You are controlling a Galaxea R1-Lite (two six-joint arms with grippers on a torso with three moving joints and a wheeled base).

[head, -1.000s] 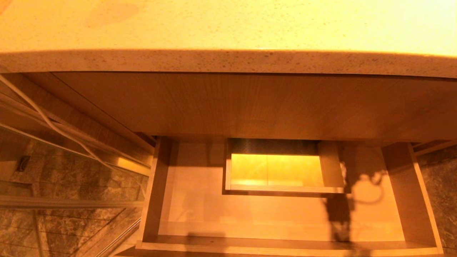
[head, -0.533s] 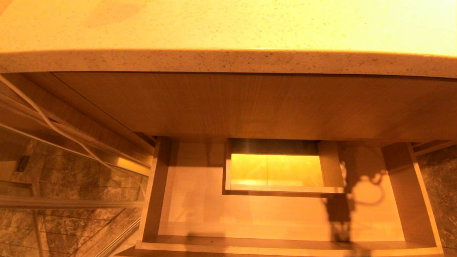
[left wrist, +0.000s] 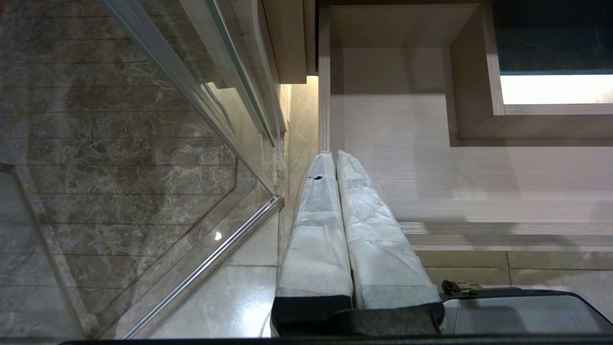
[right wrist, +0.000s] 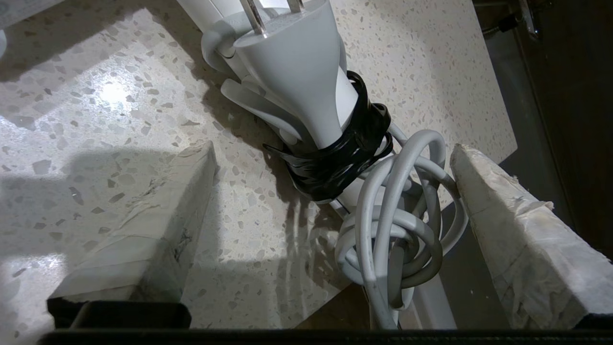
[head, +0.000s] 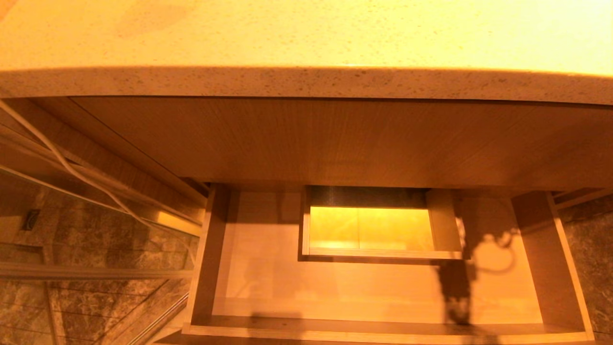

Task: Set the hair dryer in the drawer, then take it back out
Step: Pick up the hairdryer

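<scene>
The drawer (head: 268, 287) stands pulled open below the counter, nothing lying on its light wood floor, a boxed cutout (head: 373, 230) at its back. Neither gripper is in the head view. Of the hair dryer (right wrist: 297, 76) I see a white plug, black tape (right wrist: 335, 158) and looped white cord (right wrist: 397, 225), resting at the speckled counter's edge. My right gripper (right wrist: 333, 149) is open, its fingers on either side of the tape and cord; the far finger (right wrist: 483, 191) is close to the loops. My left gripper (left wrist: 335, 154) is shut on nothing, parked by the drawer's (left wrist: 431, 182) left side.
A speckled stone countertop (head: 306, 33) overhangs a plain wood panel (head: 335, 143) above the drawer. A glass partition with a metal rail (head: 96, 273) and a white cable (head: 72, 170) stand to the left over marble tiles. The cord's shadow (head: 488, 254) falls in the drawer.
</scene>
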